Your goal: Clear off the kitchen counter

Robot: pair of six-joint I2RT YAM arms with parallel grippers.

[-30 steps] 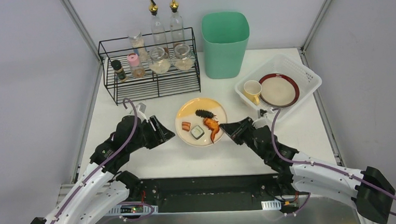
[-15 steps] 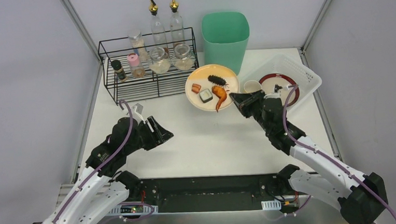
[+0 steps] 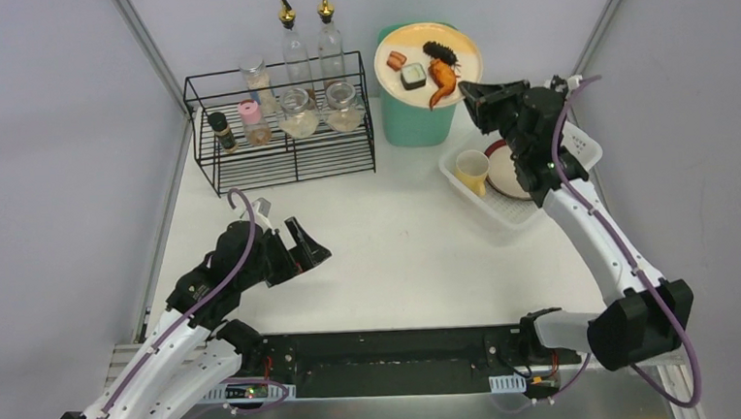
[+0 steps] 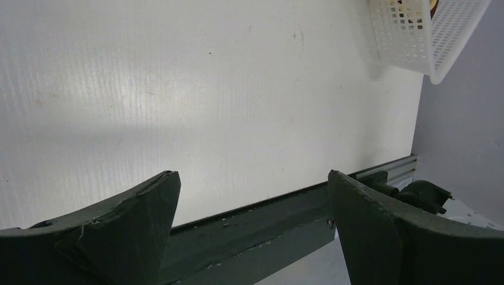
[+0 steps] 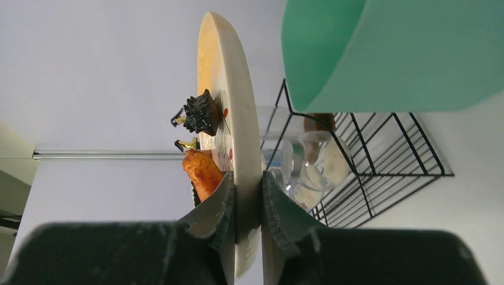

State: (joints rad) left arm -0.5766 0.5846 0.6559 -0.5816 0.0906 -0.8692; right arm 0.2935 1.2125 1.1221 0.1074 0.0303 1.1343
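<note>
Left pincer (image 3: 309, 244) hovers with jaws spread wide and nothing between them. The white surface (image 3: 399, 256) lies directly beneath it and extends ahead. Farther off, to its right, the right pincer (image 5: 246, 184) is raised and clamped on the rim of a yellow plate (image 3: 429, 65). The plate carries food pieces (image 3: 439, 77) and is held over a green bin (image 3: 409, 115).

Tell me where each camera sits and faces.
Top external: above and behind the robot, looking down on the kitchen counter; left gripper and right gripper show.
Left wrist: faces across the counter to the basket; open left gripper frames it.
Right wrist: looks along the plate edge toward green bin and wire rack; right gripper clamps the rim.
Shared: top and left, basket; top and right, plate, bin, rack.
</note>
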